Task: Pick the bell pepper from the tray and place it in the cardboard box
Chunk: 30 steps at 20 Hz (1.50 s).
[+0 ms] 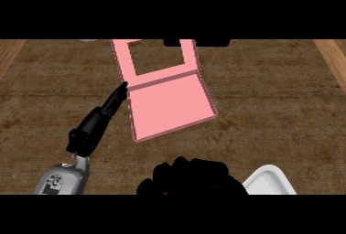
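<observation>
A pink box (172, 103), flaps open, lies on the brown wood-grain worktop (277, 105), its upper section showing the worktop through an open frame and its lower section a flat pink panel. The left hand (101, 119) stretches up from a grey forearm (62, 180), its fingers (119, 93) straight and held together, their tips just touching the box's left edge near the crease between the two sections; the fingers hold nothing. The right hand (192, 179) shows as a dark mass at the lower edge, below the box's near corner and well to the right of the left fingers, its fingers curled inward; whether they enclose anything cannot be told from this angle. Just beside the right hand, on its right, the pale rim of a white tray (270, 182) enters the view from the bottom. The bell pepper is not visible anywhere on the worktop, in the box or on the exposed part of the tray; it may be hidden by the curled fingers, but that cannot be confirmed
</observation>
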Motion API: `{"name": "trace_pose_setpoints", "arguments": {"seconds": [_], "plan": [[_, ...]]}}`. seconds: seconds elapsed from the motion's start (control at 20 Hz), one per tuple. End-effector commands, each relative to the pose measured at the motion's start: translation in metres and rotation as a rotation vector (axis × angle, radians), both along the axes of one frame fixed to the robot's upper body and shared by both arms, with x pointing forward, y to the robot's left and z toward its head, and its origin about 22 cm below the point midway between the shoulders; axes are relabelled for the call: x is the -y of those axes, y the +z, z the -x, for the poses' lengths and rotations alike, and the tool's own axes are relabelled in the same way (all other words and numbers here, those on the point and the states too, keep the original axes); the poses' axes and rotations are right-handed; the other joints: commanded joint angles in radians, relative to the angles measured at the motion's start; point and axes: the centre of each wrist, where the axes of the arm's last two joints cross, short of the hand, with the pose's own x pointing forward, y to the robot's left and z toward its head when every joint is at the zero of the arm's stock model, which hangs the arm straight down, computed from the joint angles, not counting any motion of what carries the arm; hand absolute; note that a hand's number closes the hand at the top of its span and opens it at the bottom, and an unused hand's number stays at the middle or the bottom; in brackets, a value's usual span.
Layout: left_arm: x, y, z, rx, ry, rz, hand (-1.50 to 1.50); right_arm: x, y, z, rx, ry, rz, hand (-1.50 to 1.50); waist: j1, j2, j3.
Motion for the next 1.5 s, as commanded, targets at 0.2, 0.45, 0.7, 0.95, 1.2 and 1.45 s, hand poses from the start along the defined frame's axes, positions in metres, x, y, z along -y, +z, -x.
{"name": "trace_pose_setpoints", "arguments": {"seconds": [0.2, 0.45, 0.7, 0.95, 1.2, 1.45], "plan": [[0.007, 0.018, -0.015, 0.005, 0.008, 0.007, 0.00, -0.023, 0.045, -0.045, -0.052, -0.051, -0.061, 1.50, 0.003, 0.003, 0.000], [0.004, 0.010, -0.004, -0.008, 0.006, -0.002, 0.00, -0.021, 0.047, -0.084, -0.070, -0.078, -0.109, 1.50, 0.001, 0.004, 0.001], [0.001, 0.009, 0.003, 0.004, 0.007, 0.001, 0.00, -0.032, 0.042, -0.124, -0.049, -0.144, -0.034, 1.50, 0.003, 0.004, 0.001], [0.007, 0.007, -0.002, 0.010, 0.010, 0.005, 0.00, -0.054, 0.015, -0.151, -0.033, -0.149, 0.027, 1.50, 0.004, 0.005, 0.001], [-0.017, 0.004, -0.016, 0.002, 0.006, -0.003, 0.00, -0.060, -0.004, -0.191, -0.063, -0.176, 0.074, 1.50, 0.009, 0.010, 0.000], [-0.003, 0.002, -0.017, 0.021, -0.008, 0.005, 0.00, -0.055, -0.054, -0.208, -0.195, -0.201, 0.049, 1.50, 0.015, 0.011, 0.001]]}}
